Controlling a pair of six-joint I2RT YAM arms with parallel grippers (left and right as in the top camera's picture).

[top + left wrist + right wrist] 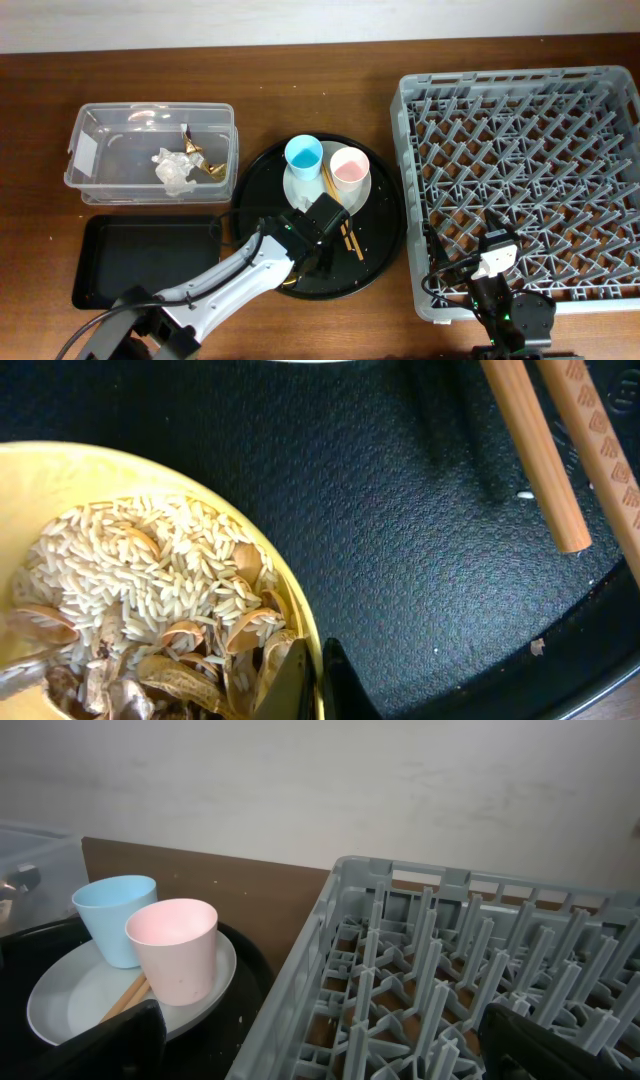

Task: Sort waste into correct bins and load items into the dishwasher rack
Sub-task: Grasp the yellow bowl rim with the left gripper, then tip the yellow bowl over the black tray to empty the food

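Observation:
My left gripper (312, 682) is shut on the rim of the yellow bowl (60, 470), one finger inside and one outside. The bowl holds rice-like crumbs and beige-brown shell scraps (150, 600). In the overhead view the left gripper (320, 225) is over the round black tray (385, 240) and hides the bowl. The blue cup (303, 153) and pink cup (349, 166) stand on the pale plate (363, 190), with the chopsticks (350, 243) beside them. The white napkin (173, 170) and gold wrapper (205, 165) lie in the clear tub (100, 150). My right gripper (497, 262) is open and empty over the front of the grey rack (520, 130).
The shallow black rectangular tray (150, 260) lies at the front left, below the clear tub. In the right wrist view the rack's pegs (450, 970) lie between the fingers, and the cups (175, 945) and plate (70, 1000) are to the left.

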